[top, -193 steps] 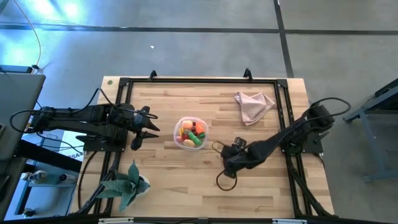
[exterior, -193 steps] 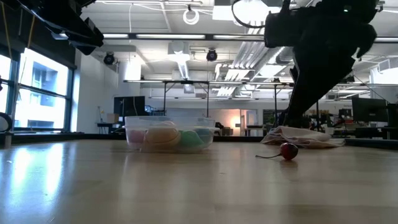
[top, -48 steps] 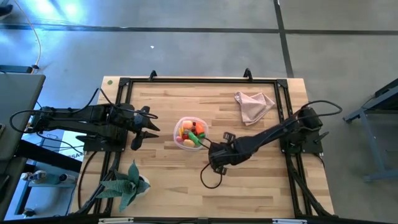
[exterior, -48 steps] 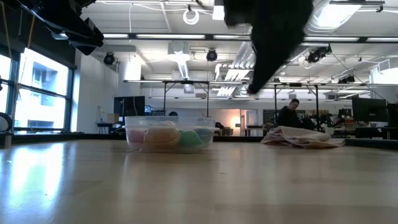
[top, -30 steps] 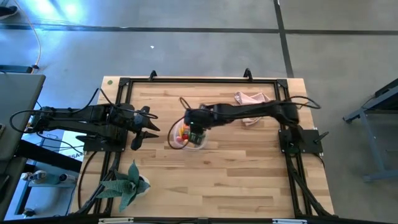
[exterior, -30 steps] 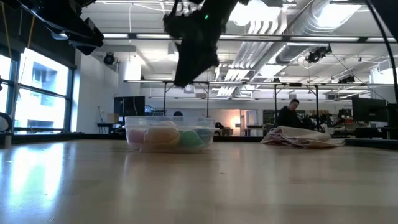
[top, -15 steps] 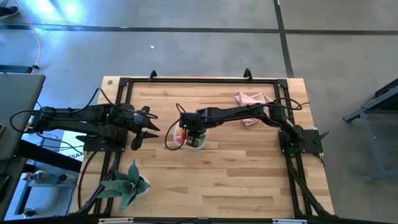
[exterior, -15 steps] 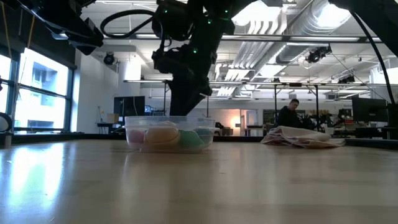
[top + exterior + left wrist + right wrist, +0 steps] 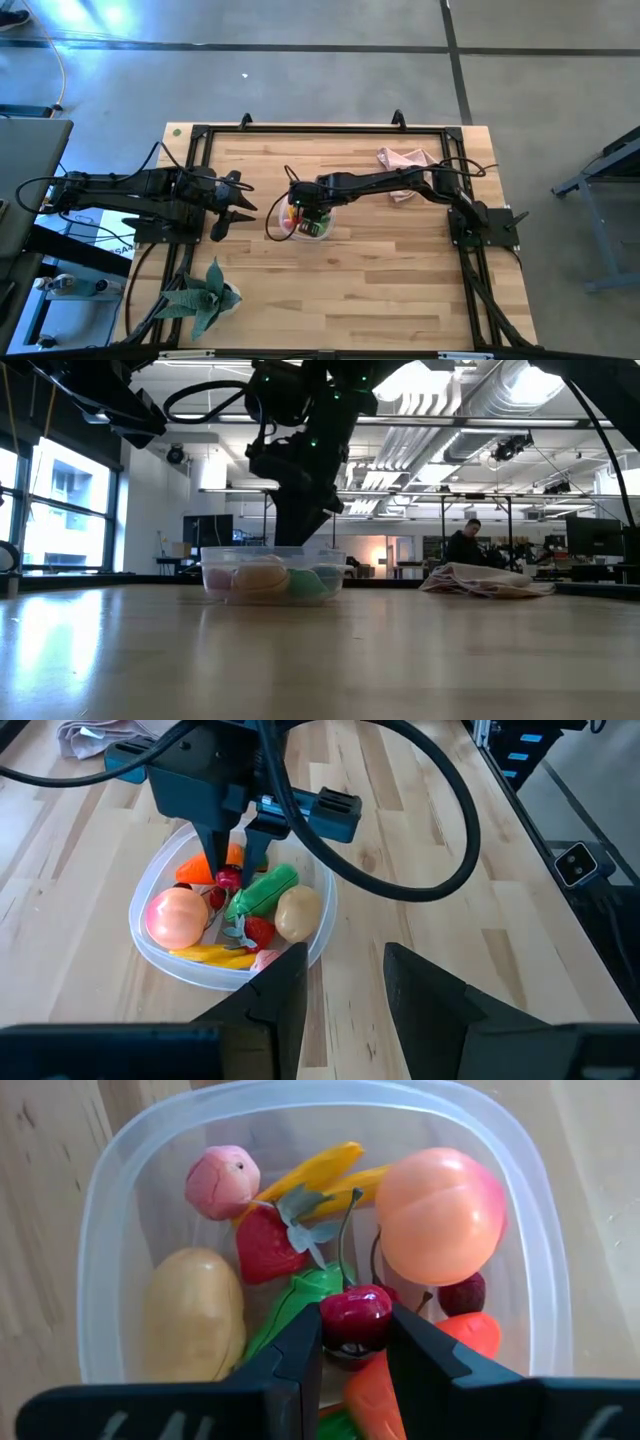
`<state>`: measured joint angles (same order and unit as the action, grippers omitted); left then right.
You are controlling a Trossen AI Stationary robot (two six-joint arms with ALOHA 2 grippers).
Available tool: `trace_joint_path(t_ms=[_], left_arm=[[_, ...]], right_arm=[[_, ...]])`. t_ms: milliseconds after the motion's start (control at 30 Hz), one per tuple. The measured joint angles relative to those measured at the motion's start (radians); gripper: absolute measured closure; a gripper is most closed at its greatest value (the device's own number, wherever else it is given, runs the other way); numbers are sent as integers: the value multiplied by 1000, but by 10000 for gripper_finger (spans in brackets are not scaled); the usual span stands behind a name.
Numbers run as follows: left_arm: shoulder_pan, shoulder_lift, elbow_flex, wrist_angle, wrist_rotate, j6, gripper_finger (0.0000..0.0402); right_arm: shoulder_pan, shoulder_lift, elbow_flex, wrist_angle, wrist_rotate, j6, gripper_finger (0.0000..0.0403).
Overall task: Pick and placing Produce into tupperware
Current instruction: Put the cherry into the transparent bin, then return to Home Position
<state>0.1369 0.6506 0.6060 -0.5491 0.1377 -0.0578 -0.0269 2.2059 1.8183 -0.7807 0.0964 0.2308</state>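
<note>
One red cherry (image 9: 354, 1321) sits pinched in the right pincer (image 9: 354, 1342) just above the clear tupperware (image 9: 325, 230) at frame centre, which holds the other produce (image 9: 232, 910). Left pincer (image 9: 236, 208), slightly parted and empty, waits at centre-left.

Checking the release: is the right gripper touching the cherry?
Touching. In the right wrist view the right gripper has both fingers pressed against the cherry, no gap, above the tub.
</note>
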Motion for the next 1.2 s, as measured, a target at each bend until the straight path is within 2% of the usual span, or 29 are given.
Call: trace_joint_path(t_ms=[300, 667, 1067, 1200], left_arm=[[0, 0, 0, 0, 0, 0, 279], [0, 0, 0, 0, 0, 0, 279], [0, 0, 0, 0, 0, 0, 279], [0, 0, 0, 0, 0, 0, 279]], right_arm=[[-2, 0, 0, -1, 6, 8, 321], [-5, 0, 0, -1, 6, 15, 281], [-5, -2, -1, 5, 6, 15, 279], [-4, -69, -3, -9, -1, 1, 283]])
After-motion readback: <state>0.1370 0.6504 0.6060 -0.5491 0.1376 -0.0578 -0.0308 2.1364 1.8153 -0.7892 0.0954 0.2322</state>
